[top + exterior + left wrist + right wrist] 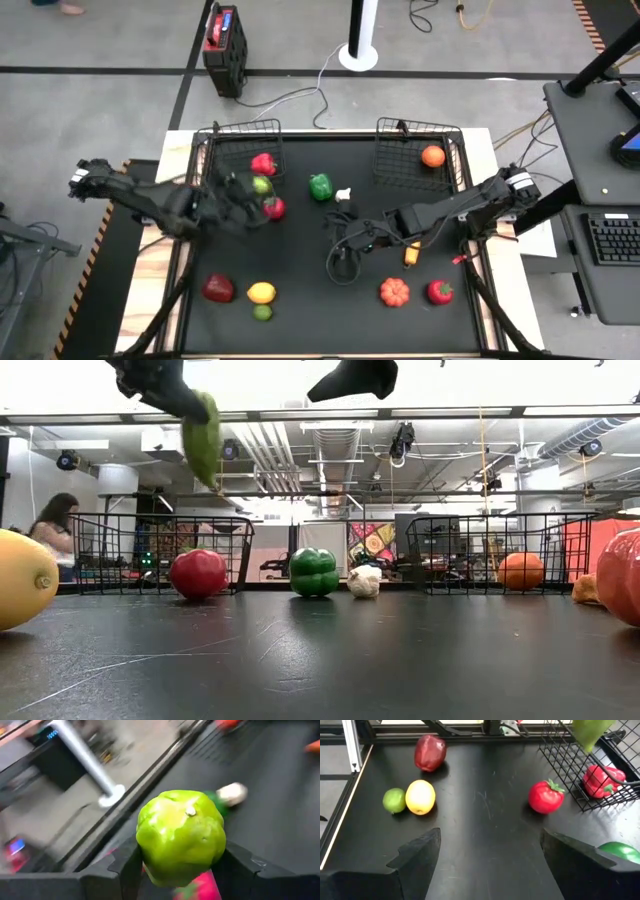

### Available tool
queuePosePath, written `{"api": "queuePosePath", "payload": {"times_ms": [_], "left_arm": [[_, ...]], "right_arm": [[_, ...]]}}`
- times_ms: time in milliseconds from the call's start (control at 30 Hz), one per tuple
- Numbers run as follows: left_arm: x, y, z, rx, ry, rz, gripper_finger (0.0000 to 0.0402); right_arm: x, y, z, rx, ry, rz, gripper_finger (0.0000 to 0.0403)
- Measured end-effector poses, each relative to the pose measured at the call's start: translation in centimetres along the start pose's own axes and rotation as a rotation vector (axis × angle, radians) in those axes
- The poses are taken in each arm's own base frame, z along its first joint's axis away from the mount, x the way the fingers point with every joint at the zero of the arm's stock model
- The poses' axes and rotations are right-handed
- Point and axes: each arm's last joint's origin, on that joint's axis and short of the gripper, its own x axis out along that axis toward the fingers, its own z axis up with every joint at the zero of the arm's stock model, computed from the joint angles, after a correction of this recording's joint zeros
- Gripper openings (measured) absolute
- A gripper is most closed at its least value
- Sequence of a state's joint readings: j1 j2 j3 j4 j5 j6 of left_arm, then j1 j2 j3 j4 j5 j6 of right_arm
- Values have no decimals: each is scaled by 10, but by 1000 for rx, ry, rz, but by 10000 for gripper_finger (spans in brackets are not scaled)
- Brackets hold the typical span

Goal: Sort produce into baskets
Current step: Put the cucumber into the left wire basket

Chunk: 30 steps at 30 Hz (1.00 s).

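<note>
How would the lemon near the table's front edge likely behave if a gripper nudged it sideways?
The lemon looks smooth and rounded, so it would probably roll rather than slide. It seems to touch the lime, so a push that way might shift both. Its glossy skin suggests open fingers could slip off it.

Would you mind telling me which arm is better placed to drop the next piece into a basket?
The left. Its gripper is shut on the light green fruit, lifted beside the left basket. The right gripper is open and empty over the mat.

A lab: exposed ceiling ducts (330, 445), floor cables (300, 95), a keyboard (612, 240) beside the rig
</note>
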State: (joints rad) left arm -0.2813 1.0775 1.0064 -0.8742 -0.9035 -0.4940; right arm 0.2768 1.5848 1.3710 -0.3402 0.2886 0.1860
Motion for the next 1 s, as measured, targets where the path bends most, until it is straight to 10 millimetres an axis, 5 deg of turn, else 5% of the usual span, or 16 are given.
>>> {"api": "queuePosePath", "payload": {"times_ms": [267, 567, 1000], "left_arm": [[16, 60, 18, -10, 236, 179, 179], [58, 110, 13, -88, 465, 272, 179], [125, 121, 13, 152, 720, 220, 181]], "right_arm": [[1, 0, -2, -3, 8, -2, 330], [1, 0, -2, -4, 7, -2, 330], [1, 0, -4, -12, 32, -7, 333]]}}
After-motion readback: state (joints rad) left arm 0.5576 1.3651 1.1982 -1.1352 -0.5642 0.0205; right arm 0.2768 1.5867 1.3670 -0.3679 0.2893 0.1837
